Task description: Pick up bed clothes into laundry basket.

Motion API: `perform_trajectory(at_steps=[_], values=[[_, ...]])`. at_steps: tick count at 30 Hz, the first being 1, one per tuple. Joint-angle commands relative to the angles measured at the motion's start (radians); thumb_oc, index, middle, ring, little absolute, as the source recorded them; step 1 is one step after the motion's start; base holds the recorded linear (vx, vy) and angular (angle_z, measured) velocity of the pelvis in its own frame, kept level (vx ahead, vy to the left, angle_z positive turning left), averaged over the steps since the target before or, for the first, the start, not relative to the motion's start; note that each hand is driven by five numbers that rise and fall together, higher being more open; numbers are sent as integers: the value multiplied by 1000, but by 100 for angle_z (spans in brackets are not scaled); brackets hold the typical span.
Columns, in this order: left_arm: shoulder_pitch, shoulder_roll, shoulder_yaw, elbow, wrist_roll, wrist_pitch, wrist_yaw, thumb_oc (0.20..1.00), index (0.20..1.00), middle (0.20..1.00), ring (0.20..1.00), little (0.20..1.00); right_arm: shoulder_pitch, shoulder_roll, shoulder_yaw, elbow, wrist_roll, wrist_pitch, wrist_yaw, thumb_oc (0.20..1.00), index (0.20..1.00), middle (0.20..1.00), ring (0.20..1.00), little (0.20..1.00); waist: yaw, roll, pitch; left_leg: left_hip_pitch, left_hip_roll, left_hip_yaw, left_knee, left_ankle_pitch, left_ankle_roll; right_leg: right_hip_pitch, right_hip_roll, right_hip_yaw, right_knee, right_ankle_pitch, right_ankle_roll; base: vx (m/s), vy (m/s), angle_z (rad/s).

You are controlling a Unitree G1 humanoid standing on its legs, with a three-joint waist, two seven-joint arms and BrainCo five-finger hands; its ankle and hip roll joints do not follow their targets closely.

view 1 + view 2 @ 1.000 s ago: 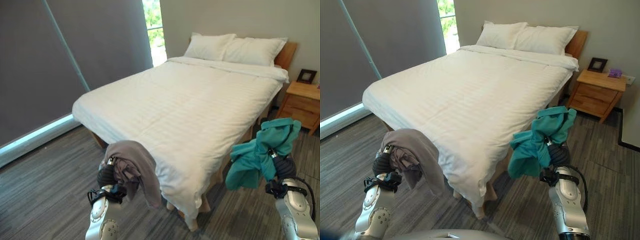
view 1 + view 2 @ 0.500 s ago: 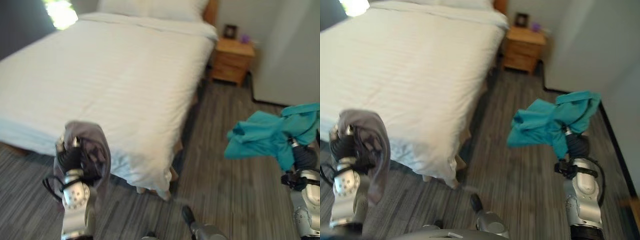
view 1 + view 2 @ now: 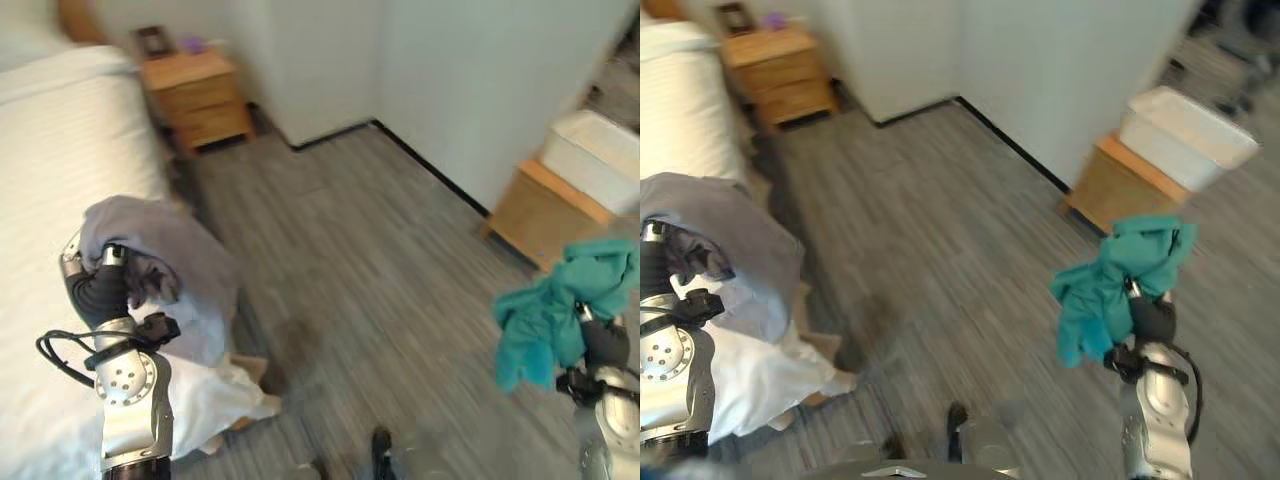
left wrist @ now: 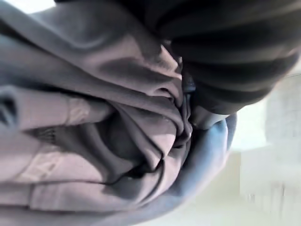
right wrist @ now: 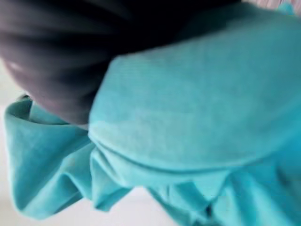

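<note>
1. The camera had swung away from the bed (image 3: 40,130) toward the room's corner, so the whole picture shifted; the garments had not changed hands.
2. The left hand (image 3: 100,285) was raised beside the bed's corner with the grey garment (image 3: 175,265) draped over it. The left wrist view showed grey cloth bunched against the dark cover, which suggests a grasp; the fingers themselves were hidden, so their state cannot be told.
3. The right hand (image 3: 1152,320) was raised over the grey floor (image 3: 350,260), carrying the teal garment (image 3: 1120,275), which hung in folds. Its fingers were likewise buried in cloth.
4. A white bin (image 3: 1185,125), possibly the laundry basket, stood on a wooden stand (image 3: 1125,185) by the wall, ahead of the right hand and well apart from it.
5. Judgement: pick-up appeared complete; transport to the bin and release remained.
</note>
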Motion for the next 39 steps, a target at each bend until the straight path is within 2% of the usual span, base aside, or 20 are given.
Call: perform_trajectory(at_steps=[1,6,9,10,11,13,17,18,19,23,25,27,29,30,31,32,33,35,36,39], values=[[44,107,28,-87,-28,-47,-20,200,200,200,200,200,-38,-43,-36,-55,-12,-70,5,200,200,200,200,200,24,-44,-73,101,-5,7,-141,32,-59,84,-4,147,-134,58,33,9,-133,-112],[43,87,13,-67,-64,-36,-48,200,200,200,200,200,-4,-59,-62,-54,10,-58,22,200,200,200,200,200,2,-45,-67,118,30,33,-134,54,-80,101,41,201,-170,60,5,28,-166,-22],[30,90,4,-65,-75,-44,-67,200,200,200,200,200,24,-46,-85,-48,21,-63,25,200,200,200,200,200,-6,-56,-47,79,81,3,-9,58,-102,115,69,216,-160,39,-25,48,-288,16],[13,80,-25,-47,-107,-46,-79,200,200,200,200,200,40,-52,-99,-46,24,-72,15,200,200,200,200,200,-1,-68,-15,4,130,-23,172,146,-117,142,80,230,-152,27,-55,-11,-287,24],[1,74,-43,-37,-122,-47,-74,200,200,200,200,200,39,-51,-99,-49,28,-77,4,200,200,200,200,200,8,-74,8,-66,133,-95,296,167,-112,159,84,239,-156,21,-76,29,-333,42],[-15,66,-66,-33,-150,-45,-72,200,200,200,200,200,17,-63,-95,-40,37,-81,-15,200,200,200,200,200,24,-80,25,-155,47,-184,329,127,-90,181,72,254,-167,11,-79,122,-99,25],[1,72,-78,-28,-157,-35,-92,200,200,200,200,200,-21,-73,-78,-61,34,-91,-13,200,200,200,200,200,49,-77,3,-218,-7,-172,171,107,-75,226,66,284,-215,4,-60,287,6,-9],[18,86,-107,-23,-139,-30,-114,200,200,200,200,200,-49,-98,-43,-55,17,-91,-17,200,200,200,200,200,86,-58,3,-248,-51,-223,27,191,-84,249,87,312,-224,-7,-59,378,21,-25],[20,96,-110,-13,-113,-27,-109,200,200,200,200,200,-61,-108,-28,-52,9,-91,-14,200,200,200,200,200,99,-56,3,-265,-71,-248,-34,214,-93,263,91,326,-231,-16,-58,540,7,-39],[29,105,-79,-17,-98,-33,-98,200,200,200,200,200,-98,-109,-3,-73,-5,-75,12,200,200,200,200,200,113,-54,-34,-249,-87,-241,-69,231,-82,332,88,376,-221,-73,-55,501,33,-44],[33,104,-65,-12,-83,-27,-94,200,200,200,200,200,-96,-88,2,-90,-11,-68,17,200,200,200,200,200,125,-73,-50,-235,-96,-225,-21,191,-51,339,48,378,-122,-85,-32,514,99,-63],[28,114,-60,-11,-71,-19,-81,200,200,200,200,200,-103,-61,13,-88,-25,-63,15,200,200,200,200,200,132,-85,-45,-181,-104,-201,-15,150,-16,263,28,370,143,49,14,442,102,-49],[30,130,-50,-13,-76,-28,-74,200,200,200,200,200,-114,-38,45,-84,-35,-58,21,200,200,200,200,200,124,-52,-11,-82,-83,-187,-37,109,17,96,6,295,450,160,45,530,208,-46],[23,146,-54,-18,-69,-29,-68,200,200,200,200,200,-116,-36,70,-72,-55,-47,26,200,200,200,200,200,87,-12,7,-4,-63,-193,-63,85,29,-7,30,275,544,152,49,449,190,-38],[23,144,-53,-17,-68,-30,-68,200,200,200,200,200,-118,-37,71,-72,-56,-46,26,200,200,200,200,200,86,-14,9,0,-67,-192,-69,84,29,-12,27,277,558,144,49,617,134,-33],[1,151,-69,-9,-73,-31,-73,200,200,200,200,200,-101,-34,69,-56,-59,-42,24,200,200,200,200,200,47,-8,17,65,-70,-209,-94,67,30,-106,62,289,557,91,38,558,4,-30],[-11,151,-72,-7,-82,-36,-78,200,200,200,200,200,-90,-35,60,-51,-52,-43,30,200,200,200,200,200,32,-18,13,107,-76,-204,-109,35,20,-133,40,258,439,37,28,730,-31,-23],[-14,148,-78,-10,-95,-36,-87,200,200,200,200,200,-78,-30,55,-54,-47,-47,30,200,200,200,200,200,20,-10,8,130,-63,-204,-116,23,5,-131,15,216,340,36,21,406,-81,1],[-17,148,-78,-11,-100,-35,-95,200,200,200,200,200,-74,-27,39,-48,-39,-49,24,200,200,200,200,200,12,-11,3,159,-56,-189,-122,2,-13,-158,-36,187,247,31,17,427,-107,7],[-16,146,-81,10,-92,-40,-112,200,200,200,200,200,-54,-26,20,-38,-34,-54,18,200,200,200,200,200,-21,-10,-17,246,-31,-192,-136,-26,-64,-163,-63,157,-26,109,47,625,-204,-2]])
